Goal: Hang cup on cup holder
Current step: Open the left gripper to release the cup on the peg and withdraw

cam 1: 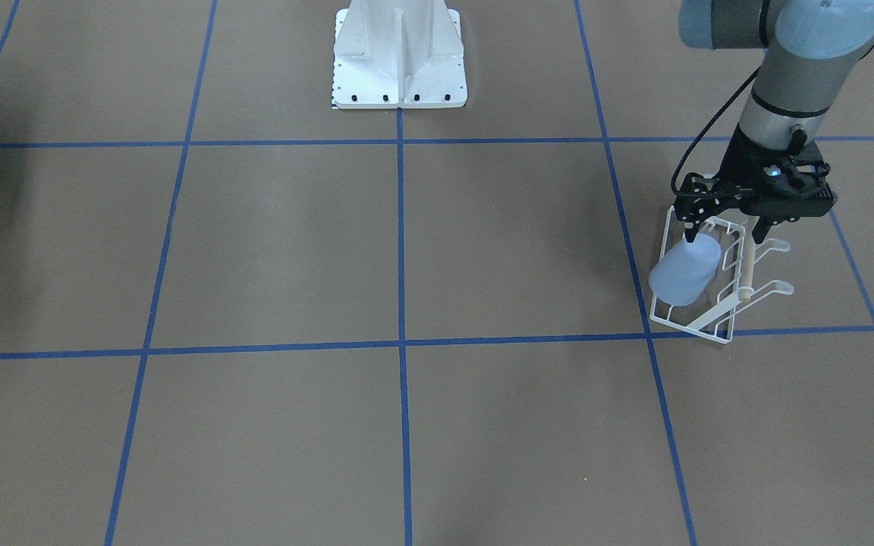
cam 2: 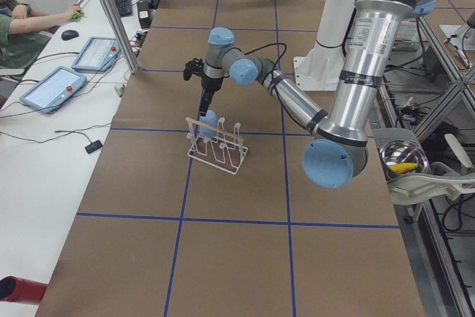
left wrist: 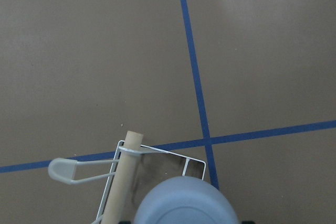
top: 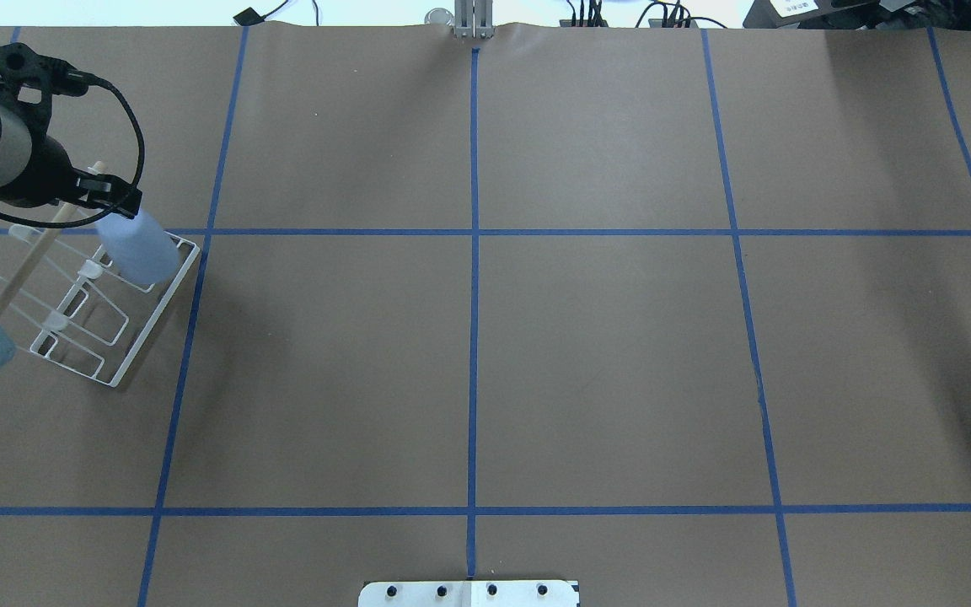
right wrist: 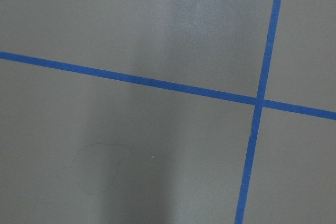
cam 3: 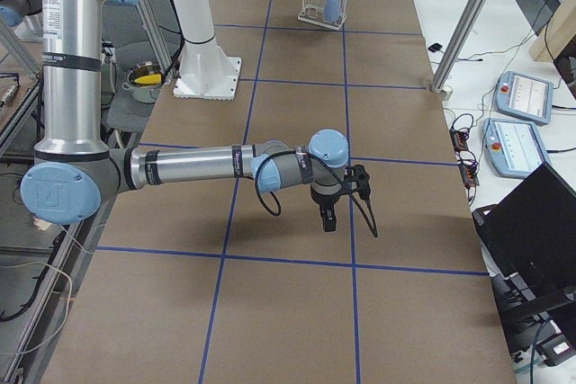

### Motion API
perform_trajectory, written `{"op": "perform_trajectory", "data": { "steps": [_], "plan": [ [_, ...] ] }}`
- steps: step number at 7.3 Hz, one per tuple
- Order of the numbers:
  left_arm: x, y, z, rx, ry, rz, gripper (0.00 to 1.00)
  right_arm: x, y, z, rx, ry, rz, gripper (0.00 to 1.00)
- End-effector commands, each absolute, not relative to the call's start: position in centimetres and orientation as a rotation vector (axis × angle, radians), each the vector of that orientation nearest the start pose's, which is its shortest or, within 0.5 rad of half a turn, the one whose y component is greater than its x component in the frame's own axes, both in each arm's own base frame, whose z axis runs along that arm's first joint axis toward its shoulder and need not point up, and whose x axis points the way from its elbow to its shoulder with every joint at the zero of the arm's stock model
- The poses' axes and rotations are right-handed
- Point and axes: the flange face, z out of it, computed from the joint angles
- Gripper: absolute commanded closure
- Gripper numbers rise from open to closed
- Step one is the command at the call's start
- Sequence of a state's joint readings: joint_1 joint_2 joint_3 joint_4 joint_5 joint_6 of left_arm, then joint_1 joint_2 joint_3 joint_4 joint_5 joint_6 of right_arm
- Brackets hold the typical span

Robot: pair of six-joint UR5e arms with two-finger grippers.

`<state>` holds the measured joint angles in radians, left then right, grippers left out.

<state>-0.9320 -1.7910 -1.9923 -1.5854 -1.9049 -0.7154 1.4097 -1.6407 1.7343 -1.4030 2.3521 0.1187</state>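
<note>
The light-blue cup sits tilted, base up, on a prong at one end of the white wire cup holder, next to its wooden dowel. It also shows in the overhead view, on the holder. My left gripper hovers right over the cup's base with its jaws apart, one finger close to the cup, the other clear of it. In the left wrist view the cup's base fills the bottom edge. My right gripper hangs over bare table far away; I cannot tell if it is open or shut.
The robot's white base stands at mid table. Several empty prongs stick out of the holder on the side away from the cup. Blue tape lines cross the brown table. An operator sits at a side desk.
</note>
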Motion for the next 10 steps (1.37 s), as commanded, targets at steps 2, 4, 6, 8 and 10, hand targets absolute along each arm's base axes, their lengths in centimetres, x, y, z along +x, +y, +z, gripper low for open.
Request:
{"op": "perform_trajectory", "data": {
  "steps": [2,4,6,8,10],
  "plan": [
    [24.3,-49.2,35.2,0.316,0.677,0.046,0.01,-1.3,-47.9,59.4,0.142,-0.799,-0.15,0.0],
    [22.8,-49.8,34.5,0.307,0.711,0.056,0.01,-0.6,-47.4,60.2,0.131,-0.799,-0.13,0.0],
    [16.2,-51.4,35.6,0.311,0.738,0.115,0.01,0.6,-47.0,60.6,0.131,-0.807,-0.104,0.0],
    [9.1,-50.3,42.5,0.258,0.703,0.119,0.01,1.3,-46.3,61.4,0.121,-0.794,-0.084,0.0],
    [2.5,-50.5,48.0,0.191,0.679,-0.03,0.01,2.5,-45.1,62.7,0.091,-0.789,-0.041,0.0]
  ]
}}
